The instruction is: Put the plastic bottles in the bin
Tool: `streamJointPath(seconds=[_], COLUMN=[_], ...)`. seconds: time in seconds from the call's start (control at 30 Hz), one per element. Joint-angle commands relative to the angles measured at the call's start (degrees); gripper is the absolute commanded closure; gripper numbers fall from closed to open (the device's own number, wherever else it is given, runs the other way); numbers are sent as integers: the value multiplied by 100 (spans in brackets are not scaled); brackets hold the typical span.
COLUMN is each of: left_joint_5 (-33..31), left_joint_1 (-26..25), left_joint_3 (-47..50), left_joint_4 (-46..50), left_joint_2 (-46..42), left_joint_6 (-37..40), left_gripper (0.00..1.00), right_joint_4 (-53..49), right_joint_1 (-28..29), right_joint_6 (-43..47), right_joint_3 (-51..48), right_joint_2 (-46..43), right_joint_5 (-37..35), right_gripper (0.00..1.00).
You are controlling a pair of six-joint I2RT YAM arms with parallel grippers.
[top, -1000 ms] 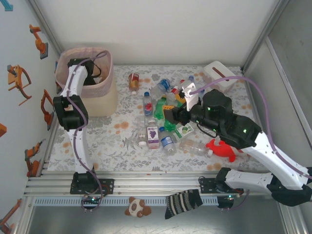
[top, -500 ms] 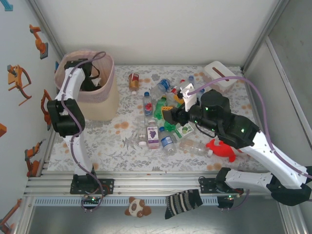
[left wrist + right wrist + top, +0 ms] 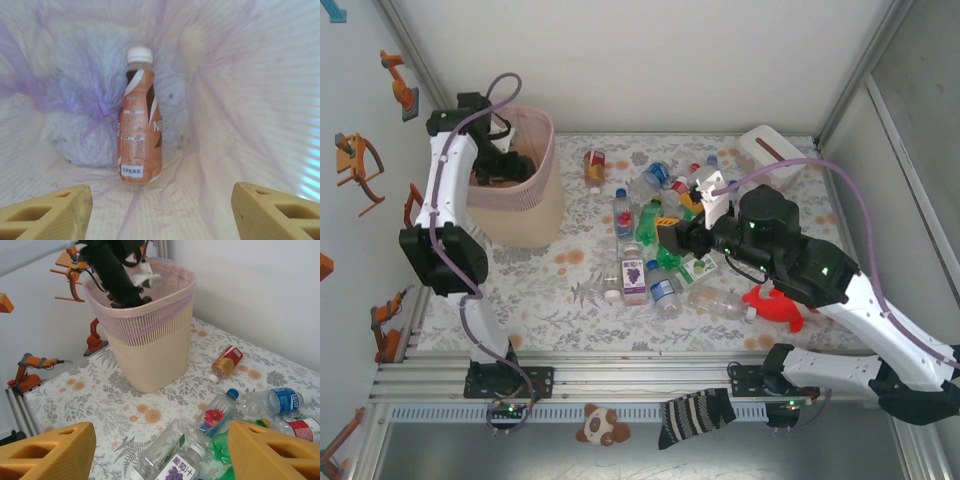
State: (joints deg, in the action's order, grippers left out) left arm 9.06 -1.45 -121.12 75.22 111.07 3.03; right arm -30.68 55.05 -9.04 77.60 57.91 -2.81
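— The bin (image 3: 150,355)?
— Ribbed cream plastic, matt, under a thin, crinkled, translucent pink liner (image 3: 240,100).
— The bottle (image 3: 139,125) inside?
— Glossy brown wrap, smooth white plastic cap. Fingers (image 3: 50,210) are matt tan plastic; the table (image 3: 550,290) wears a matt floral print.

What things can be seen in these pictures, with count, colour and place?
plastic bottles: about a dozen; clear, green, red-labelled, one grape-labelled; heaped on the table.
brown bottle: one, white cap, on the bin's bottom.
bin: one, cream with pink liner, far left.
tissue box: one, white, far right.
toy figure: one, red, near right.
sock: one, striped, near edge.
plush toy: one, brown-white, near edge.
left gripper: one, tan, open, in the bin.
right gripper: one, orange, open, above the bottles.
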Motion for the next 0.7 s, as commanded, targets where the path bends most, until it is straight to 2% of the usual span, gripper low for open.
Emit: streamJointPath(seconds=[0.0, 0.17, 0.3, 0.5, 0.67], left_joint_5=[289, 440, 313, -340, -989], left_joint_1=[-22, -210, -585, -1333, -1988], left_joint_3=[-331, -568, -562, -310, 303], left_joint_4=[38, -202, -670, -1579, -2590], left_joint_2=[-416, -718, -950, -1272, -1501], left_joint_6=[-160, -315, -518, -670, -825], left_gripper=[28, 28, 29, 31, 31], right_joint_4=[-9, -34, -35, -83, -110], right_joint_1=[32, 29, 32, 32, 32], right_joint_6=[-19, -3, -8, 2, 10], right_joint_3=[1, -22, -44, -35, -26], right_joint_2=[-135, -163, -188, -230, -261], right_joint_5=[-176, -219, -238, -255, -298], right_gripper=[30, 30, 30, 31, 30])
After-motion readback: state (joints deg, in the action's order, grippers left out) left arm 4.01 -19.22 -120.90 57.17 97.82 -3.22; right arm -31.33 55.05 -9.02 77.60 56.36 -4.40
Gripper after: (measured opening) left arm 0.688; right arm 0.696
